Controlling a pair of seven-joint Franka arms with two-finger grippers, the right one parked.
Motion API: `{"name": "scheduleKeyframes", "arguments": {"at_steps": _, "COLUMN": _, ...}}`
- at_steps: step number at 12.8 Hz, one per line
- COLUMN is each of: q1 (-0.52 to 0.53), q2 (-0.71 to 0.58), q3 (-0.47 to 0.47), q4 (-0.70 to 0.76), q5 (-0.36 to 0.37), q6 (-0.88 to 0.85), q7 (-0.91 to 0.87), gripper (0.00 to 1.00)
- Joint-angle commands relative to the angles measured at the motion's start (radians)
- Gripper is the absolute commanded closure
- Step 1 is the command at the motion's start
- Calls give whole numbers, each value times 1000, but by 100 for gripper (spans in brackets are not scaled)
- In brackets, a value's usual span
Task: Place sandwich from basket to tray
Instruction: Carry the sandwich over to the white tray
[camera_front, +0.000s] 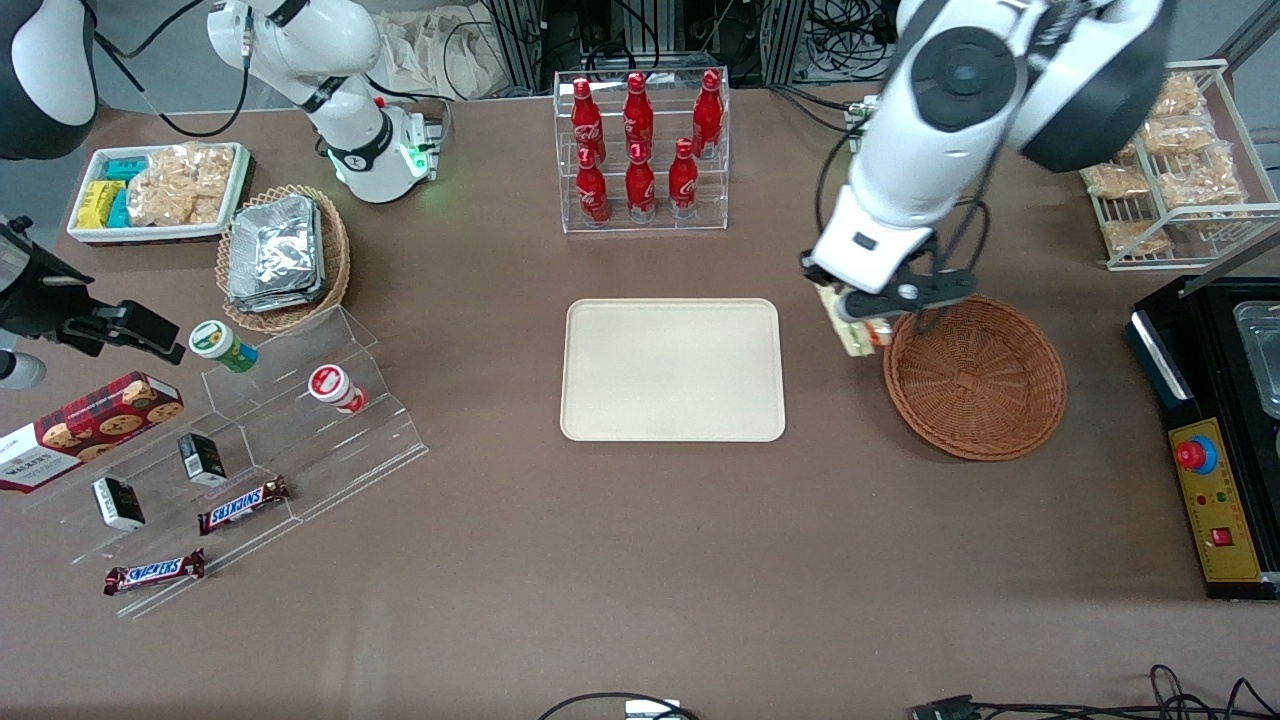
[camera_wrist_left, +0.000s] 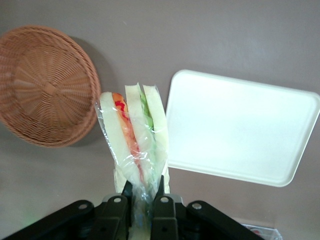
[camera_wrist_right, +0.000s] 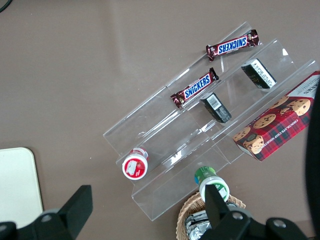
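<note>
My left gripper (camera_front: 862, 332) hangs above the table between the basket and the tray, shut on the sandwich (camera_front: 858, 336). In the left wrist view the sandwich (camera_wrist_left: 134, 131) is a plastic-wrapped wedge of pale bread with red-orange and green filling, pinched at its lower end by the gripper (camera_wrist_left: 144, 192). The round reddish-brown wicker basket (camera_front: 975, 377) lies beside the gripper, toward the working arm's end, and holds nothing; the same basket (camera_wrist_left: 45, 85) appears in the wrist view. The cream tray (camera_front: 672, 369) lies flat and bare in the table's middle, with its rim (camera_wrist_left: 240, 130) close to the sandwich.
A clear rack of red bottles (camera_front: 641, 150) stands farther from the front camera than the tray. A tan basket of foil packets (camera_front: 282, 255), a white snack bin (camera_front: 158, 190) and a clear stepped stand (camera_front: 240, 450) lie toward the parked arm's end. A black control box (camera_front: 1215, 440) sits beside the basket.
</note>
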Motion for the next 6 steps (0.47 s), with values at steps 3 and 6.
{"name": "scheduleKeyframes", "arguments": {"at_steps": 3, "q1": -9, "q2": -51, "q3": -8, "q4": -308, "q5": 5, "q6": 345, "q7": -9, "gripper": 82}}
{"name": "scheduleKeyframes", "arguments": {"at_steps": 6, "q1": -7, "q2": -91, "q3": -11, "q4": -551, "q5": -2, "q6": 680, "q7": -9, "gripper": 81}}
